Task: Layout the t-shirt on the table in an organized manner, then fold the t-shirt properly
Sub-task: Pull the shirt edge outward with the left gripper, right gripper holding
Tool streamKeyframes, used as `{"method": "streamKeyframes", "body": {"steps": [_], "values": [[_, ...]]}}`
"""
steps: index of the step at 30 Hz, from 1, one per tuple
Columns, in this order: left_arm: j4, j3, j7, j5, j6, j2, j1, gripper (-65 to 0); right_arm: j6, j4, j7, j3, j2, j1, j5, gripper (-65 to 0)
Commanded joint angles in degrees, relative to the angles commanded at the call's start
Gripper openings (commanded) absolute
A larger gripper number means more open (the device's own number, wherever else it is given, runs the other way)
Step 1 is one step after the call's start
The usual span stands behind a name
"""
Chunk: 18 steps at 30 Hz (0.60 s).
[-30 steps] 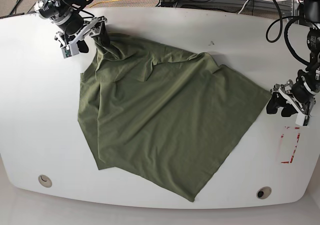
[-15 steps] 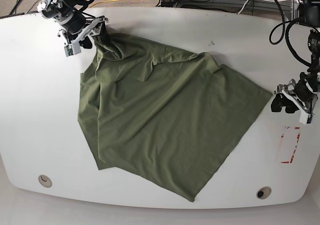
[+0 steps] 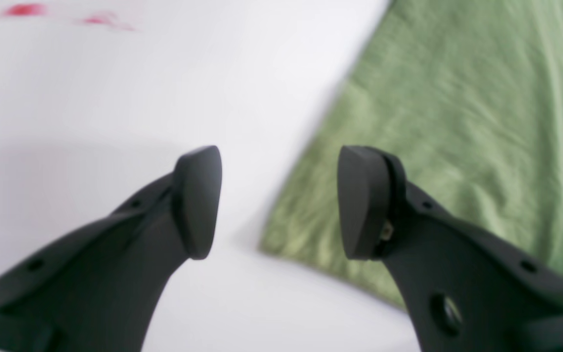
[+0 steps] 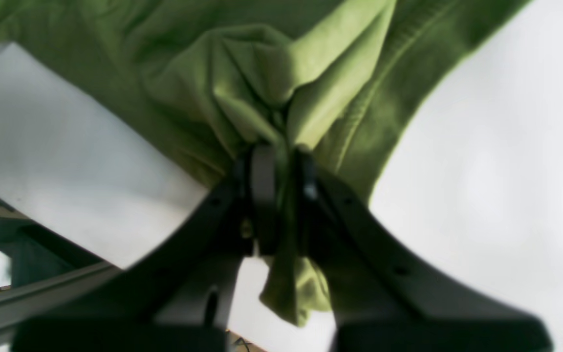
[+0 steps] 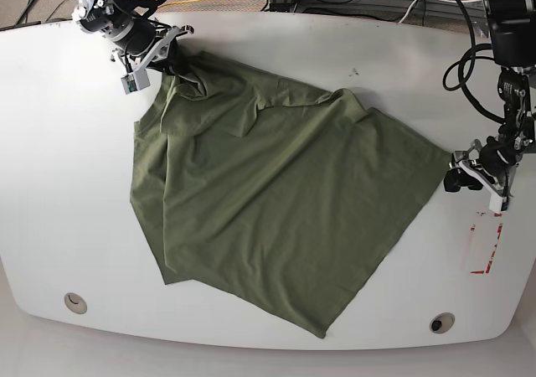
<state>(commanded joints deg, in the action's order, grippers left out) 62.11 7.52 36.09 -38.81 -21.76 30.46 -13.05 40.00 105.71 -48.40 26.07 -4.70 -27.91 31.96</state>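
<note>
From the left wrist, left gripper (image 3: 280,200) parted and empty just short of the t-shirt (image 3: 457,122) corner, likely lining up a pinch; from the right wrist, right gripper (image 4: 281,195) clamped on bunched cloth; from the base, spread across the table (image 5: 67,184).

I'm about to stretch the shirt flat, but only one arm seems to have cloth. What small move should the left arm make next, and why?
Probably ease the left gripper forward onto the near corner of the t-shirt and close. Its jaws stand open and empty over the bare table, the corner just ahead, while the right gripper is already clamped on a bunched fold at the far edge.
</note>
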Motion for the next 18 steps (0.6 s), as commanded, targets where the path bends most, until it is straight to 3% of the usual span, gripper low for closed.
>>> {"method": "streamKeyframes", "body": {"steps": [3,13,18], "values": [[-3.2,0.0,0.1,1.0,0.0,-1.9,-2.2,-29.3,0.0,0.2,0.0,0.0,-0.1,-0.4,0.0,-65.0],[-7.3,-0.1,2.0,3.8,-0.3,-2.2,-2.8,-29.3,0.0,0.4,0.0,0.0,-0.2,-0.8,-0.1,-65.0],[-7.6,-0.1,6.1,4.0,-4.8,-2.3,-2.1,-29.3,0.0,0.7,0.0,0.0,-0.2,-0.8,0.0,-65.0]]}}
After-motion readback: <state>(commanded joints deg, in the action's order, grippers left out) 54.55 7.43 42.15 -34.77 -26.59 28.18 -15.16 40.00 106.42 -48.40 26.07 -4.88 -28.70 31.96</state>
